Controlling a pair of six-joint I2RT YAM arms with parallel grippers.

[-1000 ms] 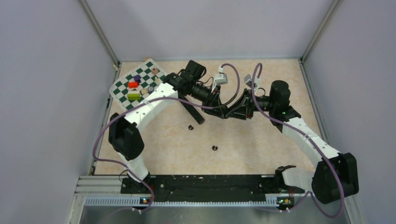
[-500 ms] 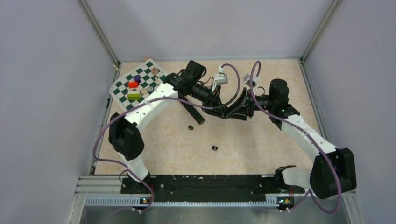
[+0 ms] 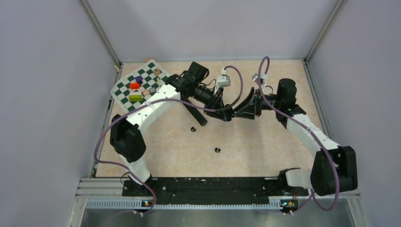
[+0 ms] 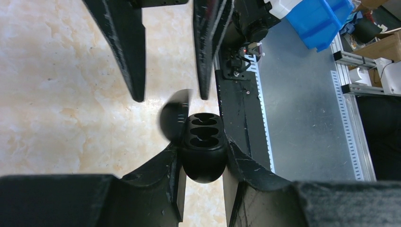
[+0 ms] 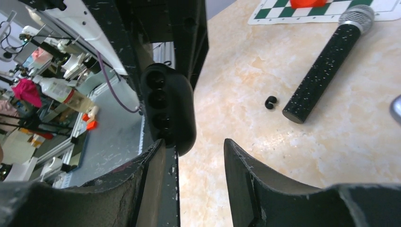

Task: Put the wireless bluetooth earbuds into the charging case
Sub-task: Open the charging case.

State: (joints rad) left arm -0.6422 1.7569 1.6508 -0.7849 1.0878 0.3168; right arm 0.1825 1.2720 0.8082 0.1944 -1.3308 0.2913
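My left gripper (image 4: 203, 152) is shut on a black oval charging case (image 4: 204, 150) and holds it above the table. The case's lid (image 4: 174, 117) stands open and blurred, and its sockets show. In the right wrist view the case (image 5: 169, 106) sits just left of my right gripper (image 5: 194, 146), which is open and empty. In the top view the two grippers, left (image 3: 227, 115) and right (image 3: 239, 113), face each other at mid-table. Two tiny black earbuds (image 3: 193, 128) (image 3: 217, 150) lie loose on the table; one shows in the right wrist view (image 5: 270, 102). No purple buds are in view.
A long black microphone (image 3: 195, 113) with a silver head (image 5: 356, 15) lies under the left arm. A green-and-white chequered board (image 3: 139, 85) with small coloured blocks sits at the far left. A pale rounded thing (image 5: 397, 109) shows at the right wrist view's edge.
My right gripper has opened wider and shifted slightly to the right, still close to the left gripper and the case. The left arm, case and loose earbuds have stayed put.
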